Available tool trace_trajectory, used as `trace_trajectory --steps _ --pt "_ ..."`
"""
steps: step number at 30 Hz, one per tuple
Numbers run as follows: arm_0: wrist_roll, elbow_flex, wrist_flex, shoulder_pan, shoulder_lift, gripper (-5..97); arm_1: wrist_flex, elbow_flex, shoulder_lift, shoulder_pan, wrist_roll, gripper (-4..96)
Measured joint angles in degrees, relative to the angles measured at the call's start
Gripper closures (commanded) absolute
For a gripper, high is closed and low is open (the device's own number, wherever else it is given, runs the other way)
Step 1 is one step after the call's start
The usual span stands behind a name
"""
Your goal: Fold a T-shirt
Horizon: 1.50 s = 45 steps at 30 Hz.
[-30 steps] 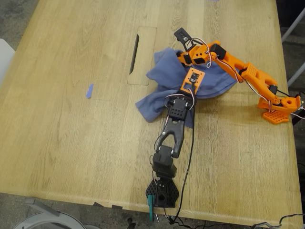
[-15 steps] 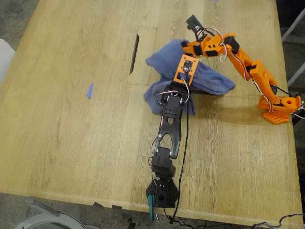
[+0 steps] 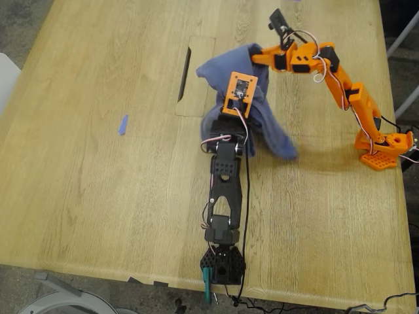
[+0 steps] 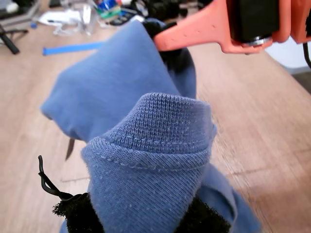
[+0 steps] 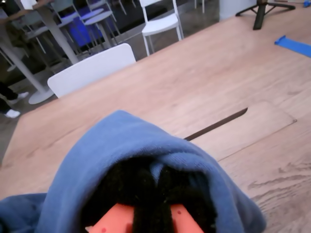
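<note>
— What does the exterior view show?
— A wooden table [image 3: 98,196] with a narrow slot [image 3: 185,73] and a small strip of blue tape [image 3: 122,124]. The slate-blue T-shirt [image 3: 265,124] is bunched up and raised just beside the slot, toward the exterior view's right. It hangs between the black arm [image 3: 226,176] and the orange arm [image 3: 340,91]. Its lower end is blurred, so whether it touches the table cannot be told.
— And the first wrist view?
— The first tool [image 4: 146,213] is closed on a ribbed, stitched edge of the T-shirt; the cloth stands up between its black pads. Behind it, the second tool [image 4: 163,36] pinches another fold of the same cloth. So the black arm carries the first tool.
— The second wrist view?
— The second tool is closed on the T-shirt, and the blue cloth drapes over its black pads like a hood. Beyond it are the slot and, past the table's edge, a white chair [image 5: 92,70].
</note>
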Motion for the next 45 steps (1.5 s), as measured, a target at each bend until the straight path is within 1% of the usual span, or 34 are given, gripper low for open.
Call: trace_trajectory --steps 5,9,16,23,36,45 --pt "0.0 -0.1 -0.1 -0.2 4.0 92 -2.0 0.0 2.2 -1.3 -0.1 91.4" --pt "0.0 -0.1 -3.0 -1.3 5.5 92 -4.2 0.0 3.8 -2.0 -0.6 91.4" --pt "0.0 -2.7 -8.8 -5.1 6.2 92 -6.3 -0.1 6.9 -1.1 -1.0 91.4" --pt "0.0 -2.7 -9.5 -10.0 8.8 92 -6.2 -0.1 8.6 1.7 -1.5 91.4" --pt "-0.1 -2.6 -14.0 -4.7 9.0 92 -11.5 -0.1 11.6 -0.2 -2.1 91.4" --pt "-0.1 -2.6 -14.5 0.0 15.8 92 -12.7 -0.4 16.6 -2.5 -3.6 91.4"
